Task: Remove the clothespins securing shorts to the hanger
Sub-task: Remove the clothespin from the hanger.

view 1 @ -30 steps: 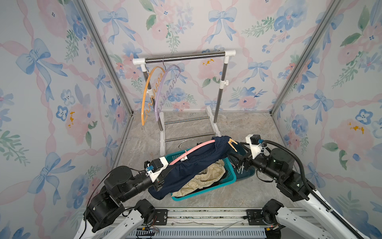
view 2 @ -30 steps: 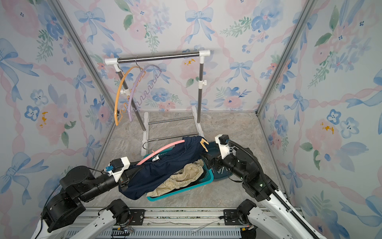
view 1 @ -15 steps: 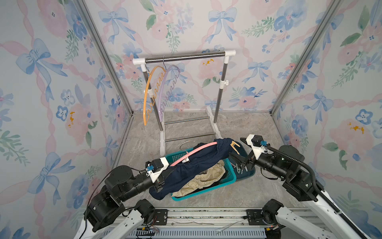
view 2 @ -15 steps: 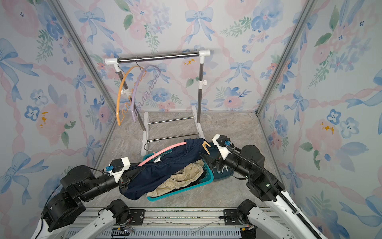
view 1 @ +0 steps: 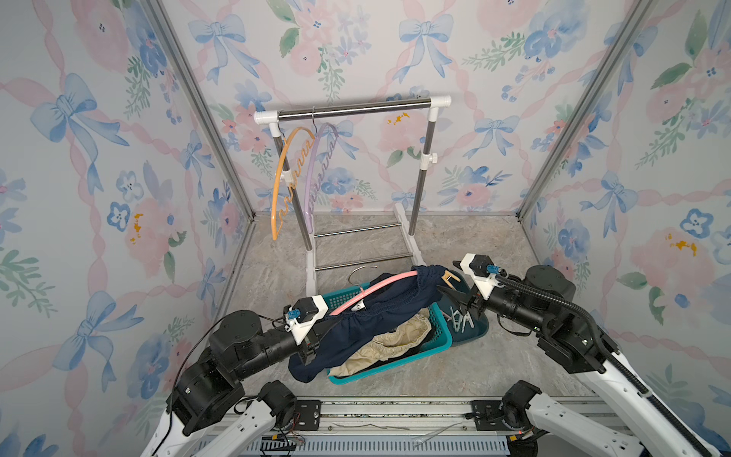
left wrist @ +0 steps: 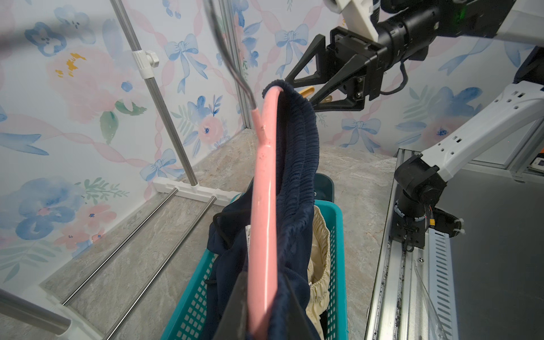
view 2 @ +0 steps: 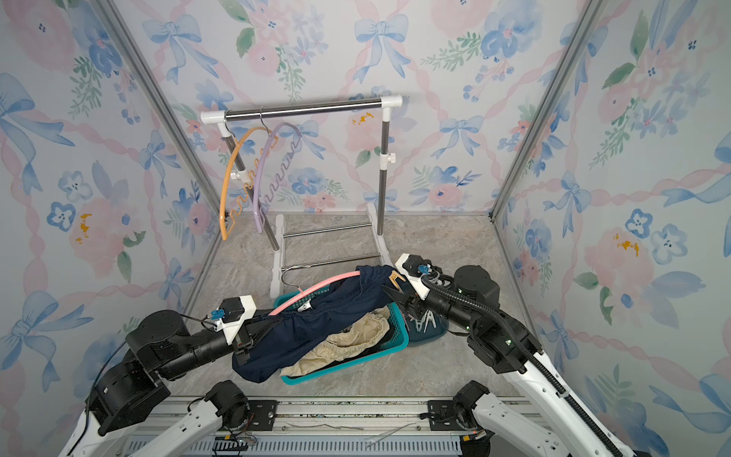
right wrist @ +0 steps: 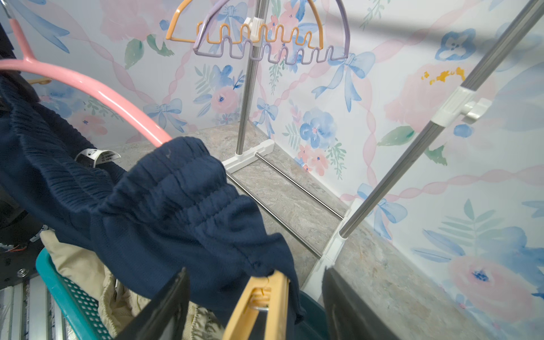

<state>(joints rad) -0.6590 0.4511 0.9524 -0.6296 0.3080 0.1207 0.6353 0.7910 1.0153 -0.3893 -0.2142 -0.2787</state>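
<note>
The navy shorts [view 1: 375, 316] hang along the pink hanger [view 1: 377, 288] above the teal basket [view 1: 415, 362], lower centre in both top views. The left gripper [left wrist: 262, 309] is clamped on the hanger's near end together with cloth. The right gripper [right wrist: 256, 270] has its fingers [right wrist: 164, 309] apart, one on each side of the orange clothespin [right wrist: 262, 303], and neither touches it. To do this step well, centre the fingers on the clothespin's tail ends, not its spring. Squeeze until the nose parts, then draw it off along its own length while the hanger is held steady. Only the right wrist view shows the nose biting a bunched corner of cloth, at lower centre. The left wrist view shows the waistband wrapped over the hanger's tip. Only the top views show loose clothespins [view 1: 461, 318] in the small bin [view 1: 480, 332] beside the basket.
</note>
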